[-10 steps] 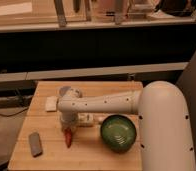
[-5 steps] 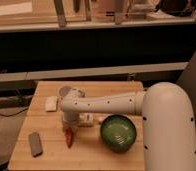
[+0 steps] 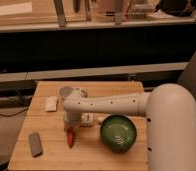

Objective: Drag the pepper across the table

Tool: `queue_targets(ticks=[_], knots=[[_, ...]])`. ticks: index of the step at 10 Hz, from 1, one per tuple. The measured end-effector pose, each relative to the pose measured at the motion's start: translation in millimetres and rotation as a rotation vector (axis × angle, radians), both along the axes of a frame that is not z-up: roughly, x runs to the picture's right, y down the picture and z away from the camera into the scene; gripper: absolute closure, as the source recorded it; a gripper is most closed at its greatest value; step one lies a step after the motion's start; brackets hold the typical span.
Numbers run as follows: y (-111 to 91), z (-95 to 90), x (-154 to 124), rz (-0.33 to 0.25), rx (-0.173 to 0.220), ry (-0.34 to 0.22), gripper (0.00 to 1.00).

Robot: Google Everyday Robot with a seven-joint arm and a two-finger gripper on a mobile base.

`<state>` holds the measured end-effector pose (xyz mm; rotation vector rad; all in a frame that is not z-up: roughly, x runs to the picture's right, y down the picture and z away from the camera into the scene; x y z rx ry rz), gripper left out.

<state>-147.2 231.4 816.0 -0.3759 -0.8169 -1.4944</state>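
Observation:
The pepper (image 3: 70, 138) is a slim red-orange chili held in my gripper over the wooden table (image 3: 51, 160), left of centre, its tip pointing toward the front edge. My white arm reaches from the right across the table. My gripper (image 3: 70, 127) points down at the pepper's top end and holds it. The pepper's upper end is hidden under the gripper.
A green bowl (image 3: 118, 133) stands right of the pepper, under my arm. A grey rectangular block (image 3: 35, 144) lies at the front left. A small white object (image 3: 51, 104) lies at the back left. A long pale shelf (image 3: 91, 72) runs behind the table.
The arm and gripper have shifted slightly; the pepper has moved slightly right along with the gripper.

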Motion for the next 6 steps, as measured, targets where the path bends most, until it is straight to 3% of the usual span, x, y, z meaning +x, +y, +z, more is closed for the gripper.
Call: queue_targets(ticks=[6], knots=[[-6.9,-1.6,9.6,0.018,-0.001,-0.006,1.0]])
